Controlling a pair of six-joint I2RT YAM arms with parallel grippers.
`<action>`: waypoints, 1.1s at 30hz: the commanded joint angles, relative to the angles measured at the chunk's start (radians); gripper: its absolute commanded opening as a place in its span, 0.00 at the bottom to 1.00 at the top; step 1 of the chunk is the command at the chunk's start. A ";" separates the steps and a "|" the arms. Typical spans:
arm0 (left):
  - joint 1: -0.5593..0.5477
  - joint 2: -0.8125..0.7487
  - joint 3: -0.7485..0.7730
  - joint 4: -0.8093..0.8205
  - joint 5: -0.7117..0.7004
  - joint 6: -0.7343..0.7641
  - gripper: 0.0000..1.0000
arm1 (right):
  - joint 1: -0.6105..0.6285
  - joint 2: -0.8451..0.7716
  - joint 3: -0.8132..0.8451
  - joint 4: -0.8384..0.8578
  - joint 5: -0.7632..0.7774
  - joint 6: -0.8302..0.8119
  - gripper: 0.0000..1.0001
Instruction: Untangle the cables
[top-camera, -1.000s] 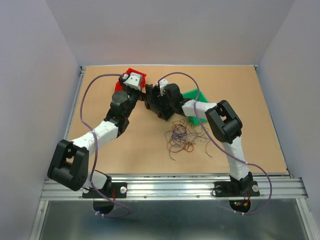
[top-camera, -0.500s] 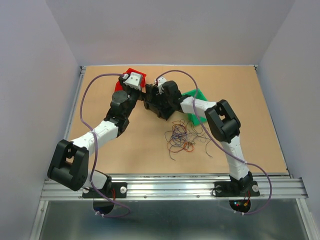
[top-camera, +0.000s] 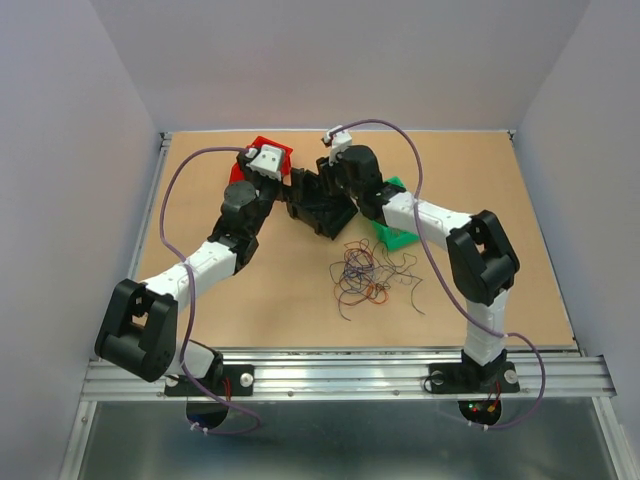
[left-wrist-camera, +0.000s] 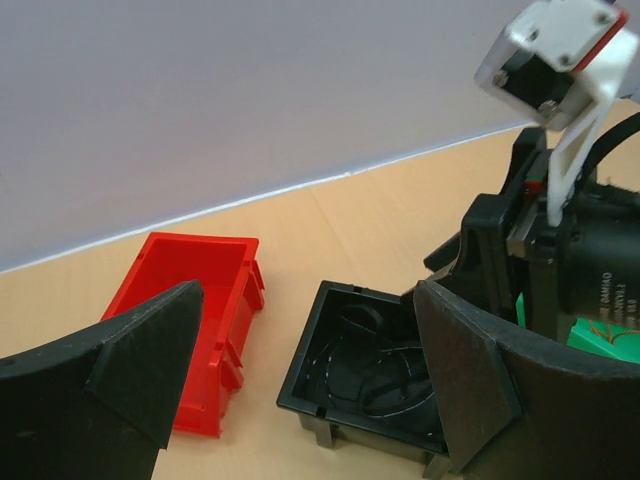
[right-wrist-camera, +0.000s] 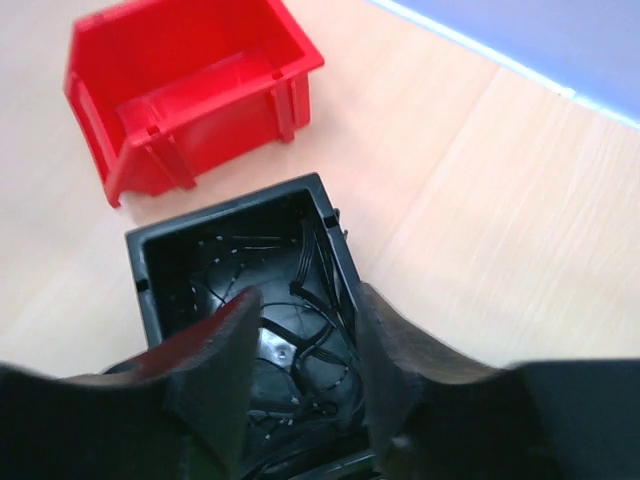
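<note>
Top view: the cables (top-camera: 360, 272) are a loose curly tangle on the table (top-camera: 500, 190), just below frame centre. They look mostly purple and black with a bit of orange-red, and they lie apart from both arms. The left arm (top-camera: 210, 258) runs from lower left up to the red bin (top-camera: 262, 148) at upper centre-left. The right arm (top-camera: 435, 218) bends from lower right up and left, with its wrist over the black bin (top-camera: 318, 205) in the upper middle. The green bin (top-camera: 392, 222) sits right of the black bin, partly under that arm. I can't tell the jaw state of either arm from this angle.

Left wrist view: the left gripper (left-wrist-camera: 305, 295) has its jaws wide apart and grips nothing. The red bin is at lower left and the black bin at lower centre, close together but not touching. Thin black strands (left-wrist-camera: 385, 375) curl on the black bin's floor. The right arm's wrist camera (left-wrist-camera: 553, 60) is at upper right, above the black bin's right side. A sliver of the green bin shows at the right edge.

Right wrist view: the right gripper (right-wrist-camera: 305, 300) hangs over the black bin at lower centre. Its jaws are partway apart, not clamped on anything, and the bin floor shows through the gap. The black strands coil inside the bin below the fingers. The red bin is at upper left, separate from the black bin.
</note>
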 joint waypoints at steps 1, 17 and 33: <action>0.003 -0.011 0.057 0.025 0.019 0.013 0.99 | 0.010 -0.053 -0.073 0.077 0.017 0.016 0.55; -0.097 0.110 0.161 -0.175 0.231 0.190 0.98 | -0.024 -0.412 -0.302 -0.302 0.255 0.154 0.64; -0.112 0.153 0.327 -0.407 0.054 0.032 0.98 | -0.105 -0.231 -0.228 -0.399 0.180 0.097 0.54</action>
